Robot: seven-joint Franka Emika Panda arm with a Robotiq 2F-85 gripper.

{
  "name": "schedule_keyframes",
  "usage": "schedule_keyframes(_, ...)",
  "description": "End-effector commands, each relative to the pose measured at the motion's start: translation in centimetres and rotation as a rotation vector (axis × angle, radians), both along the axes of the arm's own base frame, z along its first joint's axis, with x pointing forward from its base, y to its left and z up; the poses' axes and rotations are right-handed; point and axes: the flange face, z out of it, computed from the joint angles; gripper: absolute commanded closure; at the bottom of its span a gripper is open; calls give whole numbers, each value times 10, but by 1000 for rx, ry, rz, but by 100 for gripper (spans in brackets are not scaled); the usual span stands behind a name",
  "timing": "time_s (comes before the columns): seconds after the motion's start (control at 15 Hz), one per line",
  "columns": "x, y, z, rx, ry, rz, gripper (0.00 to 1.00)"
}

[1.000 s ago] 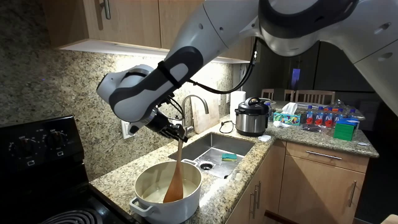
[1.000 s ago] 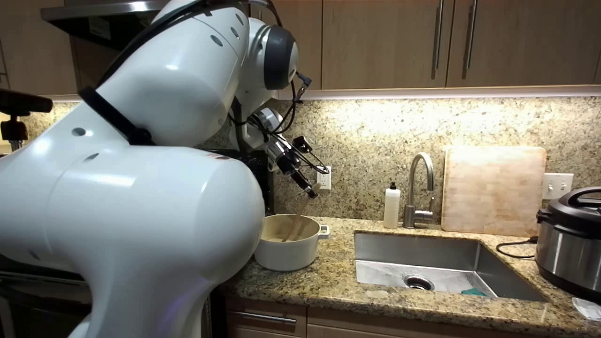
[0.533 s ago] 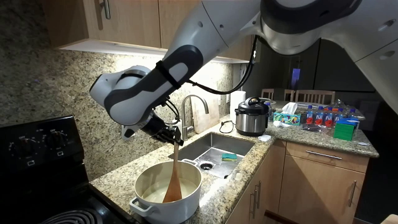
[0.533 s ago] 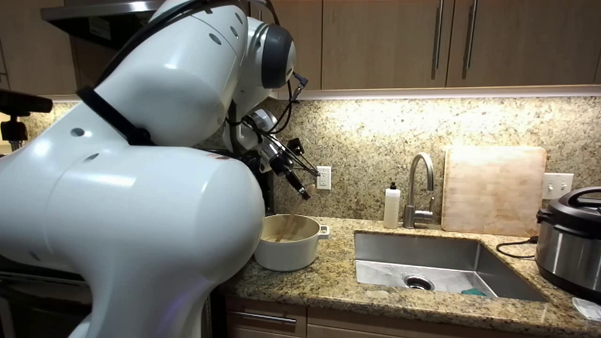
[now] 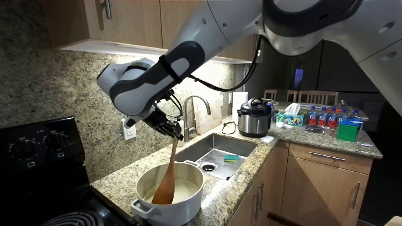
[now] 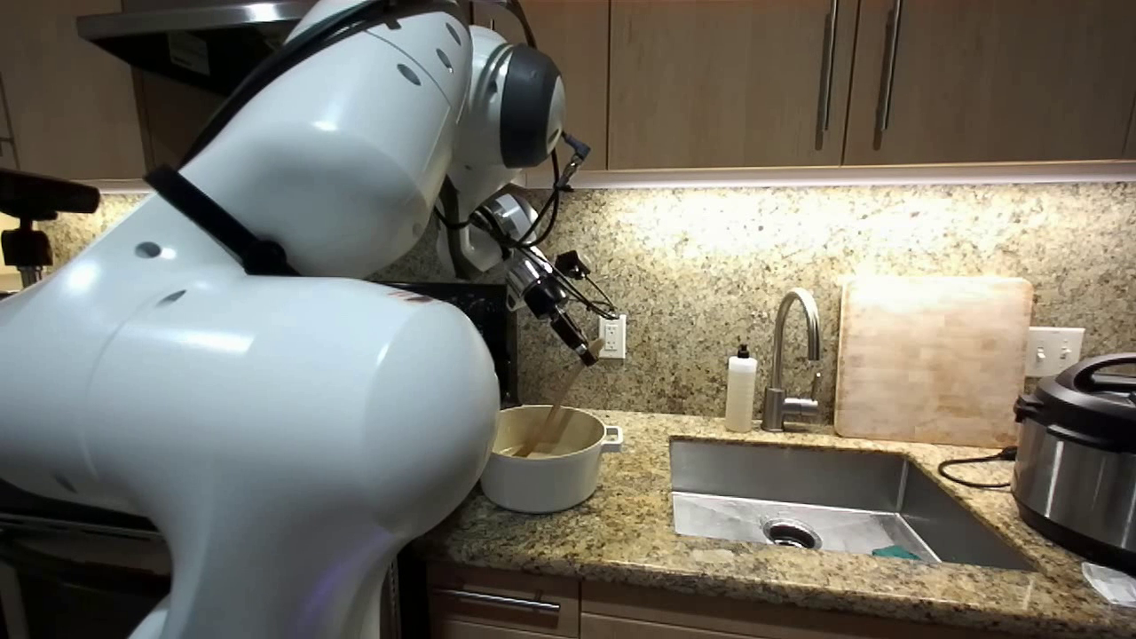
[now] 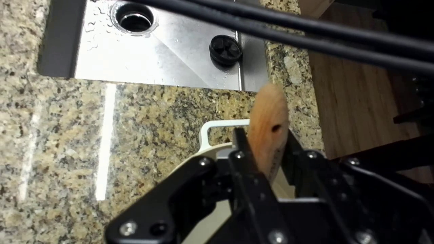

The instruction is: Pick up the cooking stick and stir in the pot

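Observation:
The cooking stick [image 5: 166,186] is a long light-brown wooden spatula. Its broad blade is down inside the pot [image 5: 180,212], in the pale liquid, and its handle leans up out of it. The stick [image 6: 556,410] and the white pot [image 6: 540,484] also show in an exterior view. My gripper [image 5: 178,134] is above the pot, also seen in an exterior view [image 6: 588,353]. In the wrist view the gripper [image 7: 266,139] is shut on the upper handle of the stick [image 7: 269,118]. The pot's handle [image 7: 205,134] shows beyond the fingers; the blade is hidden there.
The sink [image 5: 216,160] with a green sponge [image 5: 231,158] lies beside the pot. A black stove [image 5: 72,201] is on the pot's other side. A faucet [image 6: 781,355], soap bottle [image 6: 740,390], cutting board [image 6: 932,355] and dark lidded cooker [image 6: 1078,461] stand behind and beside the sink.
The blade has swept left inside the pot in an exterior view, and the stick leans more. My gripper moved slightly left and down, then back right and up, still holding the stick. The pot stayed put.

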Motion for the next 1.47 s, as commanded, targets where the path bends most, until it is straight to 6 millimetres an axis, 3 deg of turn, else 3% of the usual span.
schedule_keyframes(0.0, 13, -15, 4, 18, -29, -79, 93)
schedule_keyframes(0.47, 18, -56, 1, 10, -90, -255, 93)
schedule_keyframes(0.87, -15, -69, 5, -71, -160, -363, 93)
schedule_keyframes(1.2, -43, -66, 0, -170, -91, -320, 93)
schedule_keyframes(1.4, -40, -49, -12, -141, -32, -240, 93)
